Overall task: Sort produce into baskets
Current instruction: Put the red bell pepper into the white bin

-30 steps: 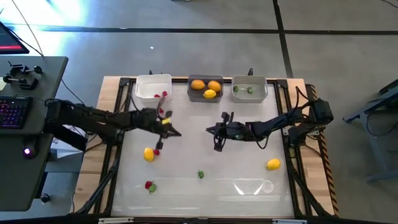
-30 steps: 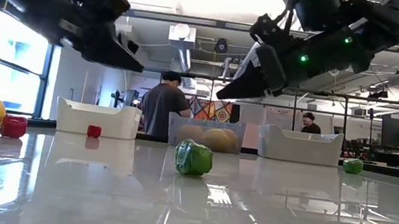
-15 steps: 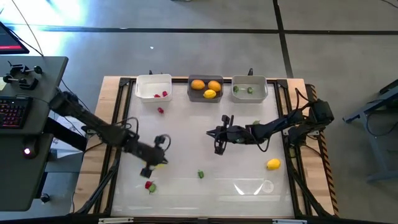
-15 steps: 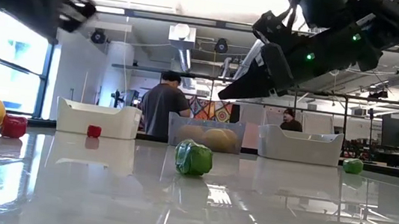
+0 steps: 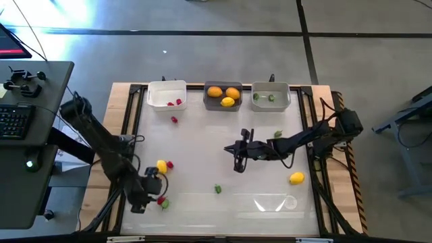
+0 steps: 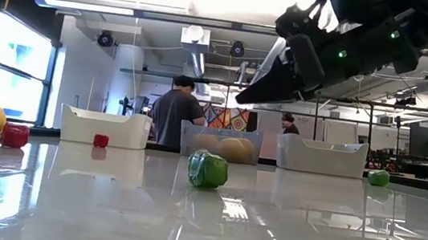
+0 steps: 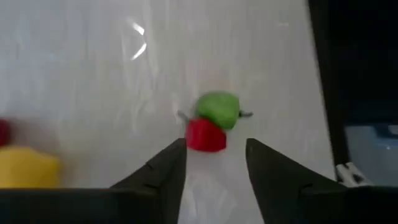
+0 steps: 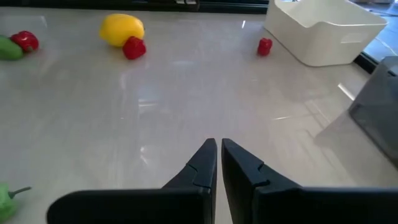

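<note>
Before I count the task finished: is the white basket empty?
No, the white basket holds small red pieces in the high view.

Grey concrete floor (image 5: 223,54) around table; dark desk (image 5: 30,135) with keyboard (image 5: 13,120) at 9 o'clock; window (image 6: 9,72), ceiling lights, two people (image 6: 173,114) behind.

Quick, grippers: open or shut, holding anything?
Left gripper: open, empty, aimed at the red piece beside the green piece.
Right gripper: shut, empty, above mid-table.

No text, label, brand, number or sign can be read anywhere.
</note>
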You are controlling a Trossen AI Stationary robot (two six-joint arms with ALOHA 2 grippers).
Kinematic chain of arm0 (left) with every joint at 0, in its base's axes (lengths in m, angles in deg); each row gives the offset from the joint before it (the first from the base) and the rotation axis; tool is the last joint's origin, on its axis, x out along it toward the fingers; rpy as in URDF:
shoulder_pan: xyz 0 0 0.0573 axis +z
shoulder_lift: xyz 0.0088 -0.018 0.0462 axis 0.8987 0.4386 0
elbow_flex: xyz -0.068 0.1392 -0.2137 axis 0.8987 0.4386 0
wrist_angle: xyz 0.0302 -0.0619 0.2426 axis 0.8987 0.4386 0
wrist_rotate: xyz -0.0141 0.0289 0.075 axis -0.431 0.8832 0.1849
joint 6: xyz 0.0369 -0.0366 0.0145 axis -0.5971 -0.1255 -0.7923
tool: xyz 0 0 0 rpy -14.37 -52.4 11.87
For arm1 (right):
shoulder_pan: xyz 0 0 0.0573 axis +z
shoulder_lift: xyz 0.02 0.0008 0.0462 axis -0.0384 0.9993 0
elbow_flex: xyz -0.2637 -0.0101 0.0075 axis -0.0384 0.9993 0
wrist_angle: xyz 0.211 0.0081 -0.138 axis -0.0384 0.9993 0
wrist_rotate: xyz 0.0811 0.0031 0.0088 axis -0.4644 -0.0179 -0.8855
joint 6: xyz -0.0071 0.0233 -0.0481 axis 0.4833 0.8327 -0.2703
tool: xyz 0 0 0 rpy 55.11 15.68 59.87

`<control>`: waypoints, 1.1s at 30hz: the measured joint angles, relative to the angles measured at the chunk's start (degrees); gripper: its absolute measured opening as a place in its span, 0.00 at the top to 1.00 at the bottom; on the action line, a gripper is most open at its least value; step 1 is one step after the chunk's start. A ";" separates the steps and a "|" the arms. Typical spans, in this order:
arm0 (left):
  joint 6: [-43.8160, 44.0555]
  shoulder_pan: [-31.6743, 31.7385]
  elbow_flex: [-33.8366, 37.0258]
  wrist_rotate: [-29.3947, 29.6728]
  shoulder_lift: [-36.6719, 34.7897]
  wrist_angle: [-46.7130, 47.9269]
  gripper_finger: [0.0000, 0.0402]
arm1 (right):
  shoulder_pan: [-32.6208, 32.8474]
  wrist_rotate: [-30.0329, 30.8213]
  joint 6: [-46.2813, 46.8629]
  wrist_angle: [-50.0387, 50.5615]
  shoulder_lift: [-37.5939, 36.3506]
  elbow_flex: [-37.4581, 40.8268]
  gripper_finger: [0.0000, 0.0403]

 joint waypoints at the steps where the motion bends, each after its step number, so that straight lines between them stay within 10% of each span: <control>1: 1.03 -0.65 0.01 0.01 1.06 0.07 0.59 | 0.21 0.57 -0.01 0.00 0.00 0.00 0.96; 16: 1.86 -2.10 0.01 0.26 11.51 -3.86 0.37 | 0.74 1.73 -0.17 1.59 0.00 0.00 0.96; 33: -4.97 -4.78 -3.36 8.32 17.61 -2.26 0.38 | 0.38 1.75 -3.59 2.14 0.00 0.00 0.96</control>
